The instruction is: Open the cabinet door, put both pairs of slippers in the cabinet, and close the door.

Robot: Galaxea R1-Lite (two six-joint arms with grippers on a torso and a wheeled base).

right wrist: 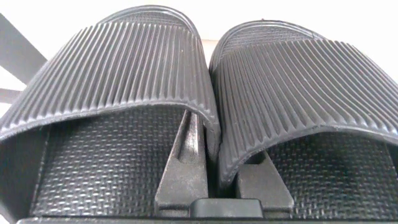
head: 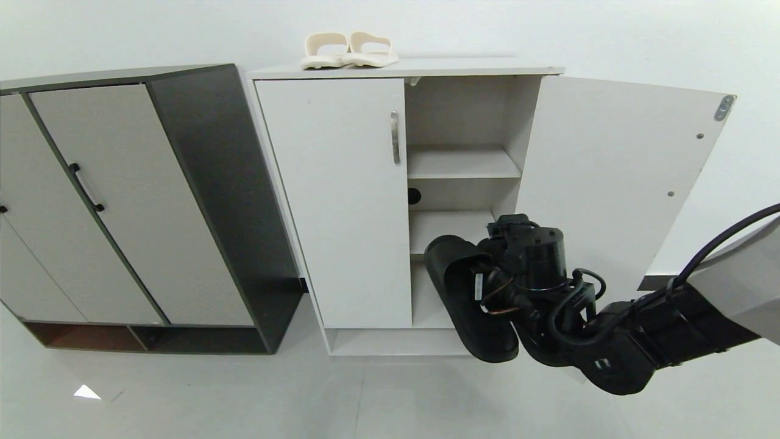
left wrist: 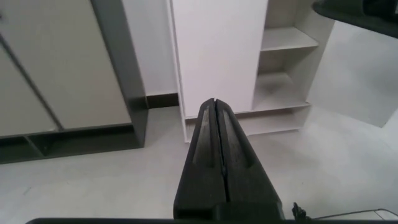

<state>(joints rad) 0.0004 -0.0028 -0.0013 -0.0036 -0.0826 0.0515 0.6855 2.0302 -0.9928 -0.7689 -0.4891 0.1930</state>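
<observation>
The white cabinet (head: 332, 201) has its right door (head: 609, 177) swung open, showing bare shelves (head: 460, 163); its left door stays closed. A cream pair of slippers (head: 348, 50) lies on the cabinet top. My right gripper (head: 496, 289) holds a black pair of slippers (head: 469, 299) in front of the lower open compartment. In the right wrist view the two ribbed black slippers (right wrist: 199, 93) sit side by side, with one finger (right wrist: 183, 165) inside each, pinching their inner walls together. My left gripper (left wrist: 214, 109) is shut and holds nothing, well above the floor, facing the cabinet.
A grey and dark cabinet (head: 134, 207) with closed doors stands left of the white one. The open door (left wrist: 360, 68) juts out on the right. Bare pale floor (head: 244, 396) lies in front of both cabinets.
</observation>
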